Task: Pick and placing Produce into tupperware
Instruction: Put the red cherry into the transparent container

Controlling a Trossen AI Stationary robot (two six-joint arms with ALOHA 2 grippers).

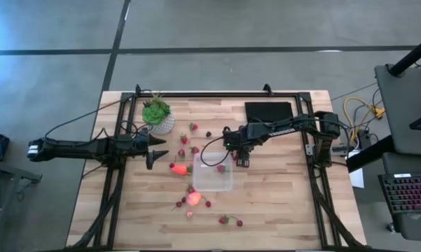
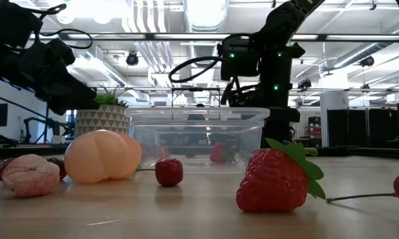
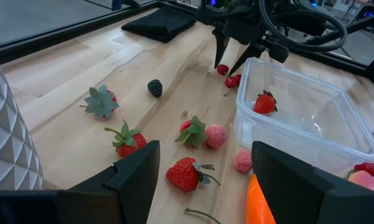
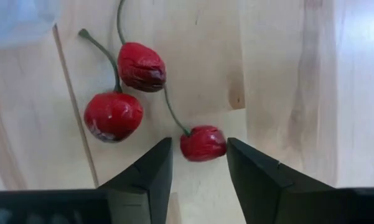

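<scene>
Right gripper [image 4: 199,163] spread open, empty, straddling a stemmed cherry [image 4: 203,143] on the table just beside the tupperware [image 1: 212,174]; best lowered straight until the fingertips [image 4: 155,160] bracket the fruit, then closed gently, clear of the two neighbouring cherries [image 4: 113,116] and their stems; one strawberry [image 3: 265,102] already inside the container; farther off, left gripper [image 1: 157,148] open, idle near the potted plant [image 1: 156,113].

Grey concrete floor [image 1: 217,28], ceiling pipes [image 2: 153,16], bright overhead lights.
</scene>
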